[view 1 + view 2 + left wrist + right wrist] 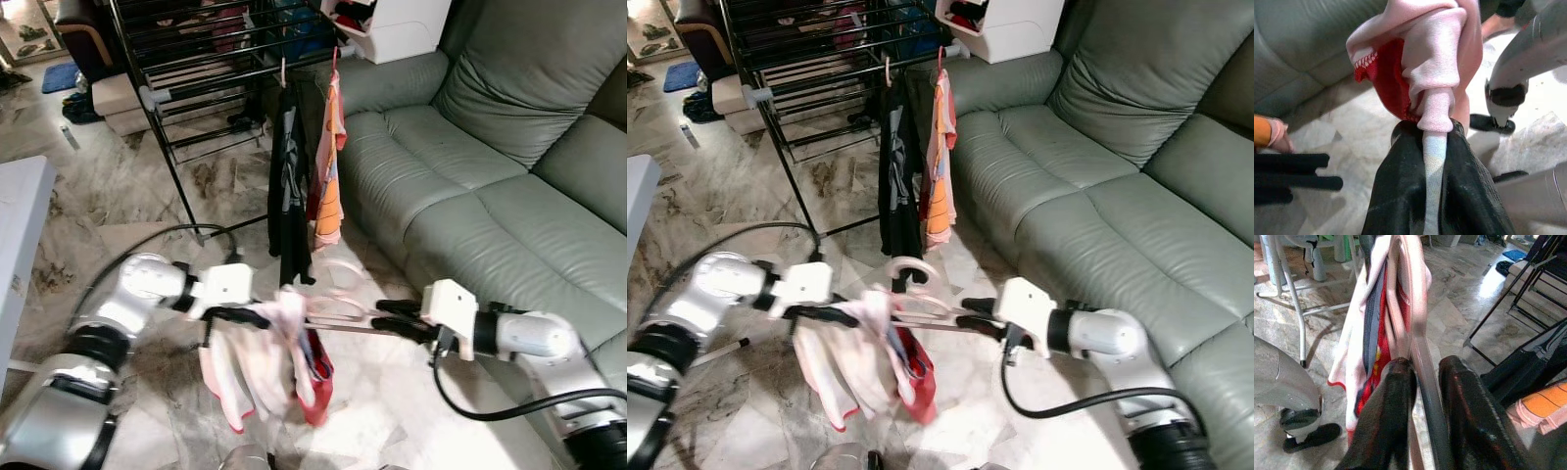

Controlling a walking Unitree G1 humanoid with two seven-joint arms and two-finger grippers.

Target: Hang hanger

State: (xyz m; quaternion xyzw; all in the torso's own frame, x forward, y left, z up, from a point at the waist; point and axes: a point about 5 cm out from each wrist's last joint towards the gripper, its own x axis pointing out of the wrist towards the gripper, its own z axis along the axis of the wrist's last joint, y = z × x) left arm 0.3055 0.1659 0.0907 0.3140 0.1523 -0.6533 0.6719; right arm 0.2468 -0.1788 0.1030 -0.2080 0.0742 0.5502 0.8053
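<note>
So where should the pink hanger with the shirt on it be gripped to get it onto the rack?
By the hanger's two ends, from either side, as the left gripper and right gripper do now: level, with its hook free for the drying rack.

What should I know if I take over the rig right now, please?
Left hand: shut on the pink-and-red garment at one end of the pink plastic hanger.
Right hand: shut on the hanger's other end.
The hanger is held level between both arms, low above the marble floor, short of the black metal drying rack, where a black garment and an orange one already hang.
Done: hanger lifted with garment on.
Left: raise it and hook it on a rack bar.
</note>
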